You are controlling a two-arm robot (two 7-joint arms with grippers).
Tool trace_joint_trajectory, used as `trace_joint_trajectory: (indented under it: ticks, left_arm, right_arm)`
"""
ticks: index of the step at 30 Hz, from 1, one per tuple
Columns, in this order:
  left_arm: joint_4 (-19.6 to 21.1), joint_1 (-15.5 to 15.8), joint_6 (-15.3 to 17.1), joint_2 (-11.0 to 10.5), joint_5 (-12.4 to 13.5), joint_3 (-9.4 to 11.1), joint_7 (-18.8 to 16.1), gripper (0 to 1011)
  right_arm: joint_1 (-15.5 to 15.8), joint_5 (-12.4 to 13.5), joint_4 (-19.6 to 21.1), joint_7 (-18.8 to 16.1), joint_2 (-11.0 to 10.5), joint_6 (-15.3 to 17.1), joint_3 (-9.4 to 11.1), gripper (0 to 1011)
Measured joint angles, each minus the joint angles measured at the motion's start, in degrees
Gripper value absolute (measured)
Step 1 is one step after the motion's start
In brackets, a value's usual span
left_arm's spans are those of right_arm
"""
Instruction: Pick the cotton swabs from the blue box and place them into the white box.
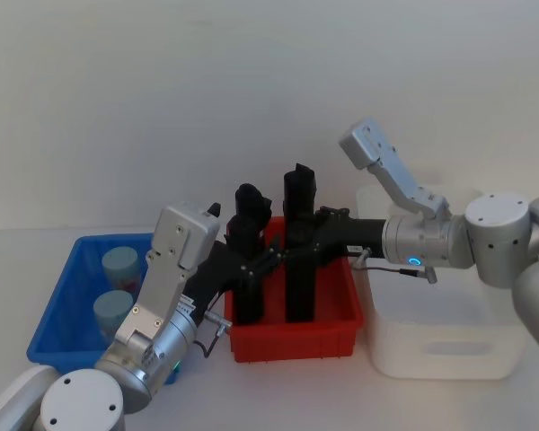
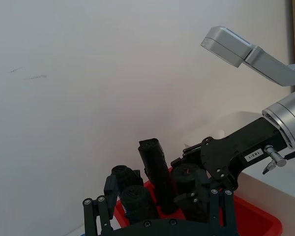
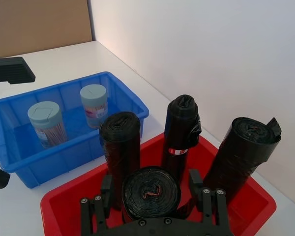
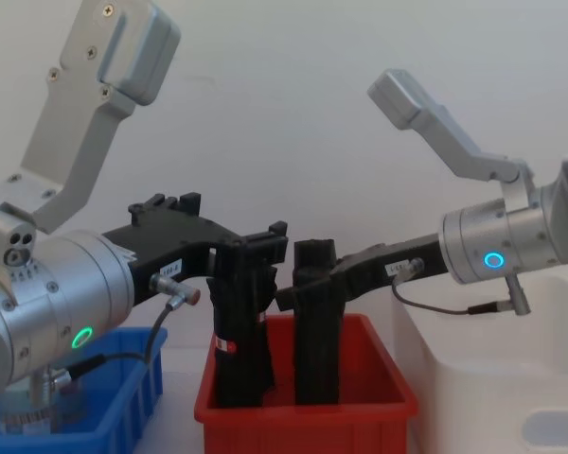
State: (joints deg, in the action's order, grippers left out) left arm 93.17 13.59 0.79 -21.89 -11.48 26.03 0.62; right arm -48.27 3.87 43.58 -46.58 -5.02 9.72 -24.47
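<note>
Finding: the transfer has not begun, as far as the views show. Two small clear cylindrical jars of cotton swabs [image 3: 48, 123], each with a pale blue lid, stand upright and apart inside the shallow bright blue plastic box [image 3: 64, 158], at the robot's left. The tall translucent white plastic box [image 1: 440, 341] sits at the robot's right, and the part of its interior that shows holds no jar. Between the two boxes lies a red plastic bin [image 1: 292, 341] holding several tall black rolls [image 3: 181, 128], which are not part of the task. The left gripper [image 2: 156, 189] hangs over the red bin among the roll tops and points toward the right arm. Its jaws stand wide and hold nothing. The right gripper [image 3: 151, 183] reaches in from the white box side to the same bin. Its jaws are likewise spread, with a roll top seen between them and a gap on either side, so it grips nothing. Judgement: neither gripper is at the blue box. Both jars are left to be picked and carried across the red bin, and the standing rolls could be knocked over on the way.
</note>
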Motion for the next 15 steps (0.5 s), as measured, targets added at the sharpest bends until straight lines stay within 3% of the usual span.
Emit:
trace_joint_trajectory:
  ticks: [5,15]
  left_arm:
    - [0.0,0.0,0.0,0.0,0.0,0.0,0.0,1004]
    - [0.0,0.0,0.0,0.0,0.0,0.0,0.0,1004]
  right_arm:
    - [0.1,0.0,0.2,0.1,-0.1,0.1,0.0,870]
    - [0.3,0.0,0.4,0.2,-0.2,0.2,0.1,578]
